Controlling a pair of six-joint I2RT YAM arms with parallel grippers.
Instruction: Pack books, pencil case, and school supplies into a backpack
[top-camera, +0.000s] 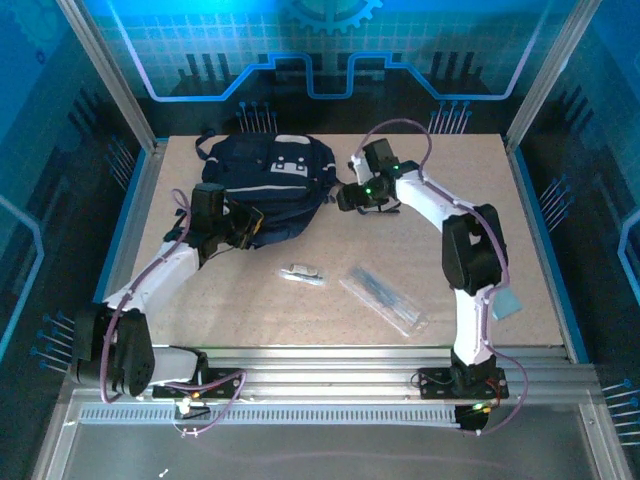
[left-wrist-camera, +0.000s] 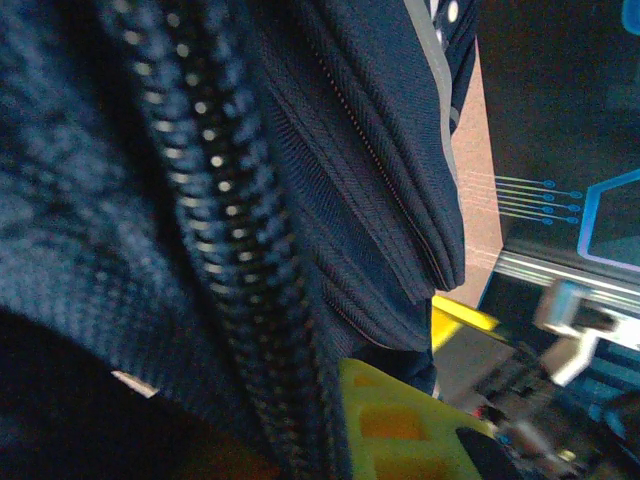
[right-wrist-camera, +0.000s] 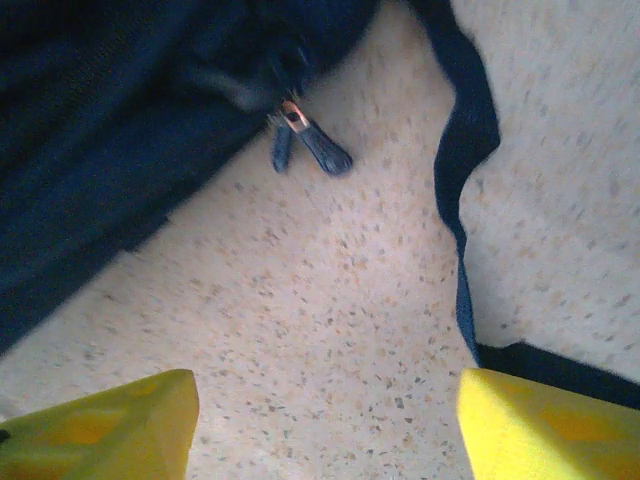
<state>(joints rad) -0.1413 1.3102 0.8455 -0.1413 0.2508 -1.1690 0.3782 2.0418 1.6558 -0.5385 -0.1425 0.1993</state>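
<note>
Backpack (top-camera: 265, 190) lies lengthwise toward the far edge of the bench (top-camera: 450, 250), contents hidden. Pencil case (top-camera: 383, 298), pens inside, slants far-left to near-right. Left gripper (top-camera: 247, 224) clamps backpack fabric; right gripper (right-wrist-camera: 325, 420) gapes open.

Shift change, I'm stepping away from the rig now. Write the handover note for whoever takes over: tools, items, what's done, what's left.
Left tool: shut on the backpack at its near edge, fabric and zipper right against it.
Right tool: open, empty, over the table, just short of the zipper pull.
Pencil case and school supplies: on the table in front of the backpack, apart from it.
Done: neither is packed.
Left: get both into the backpack.
</note>
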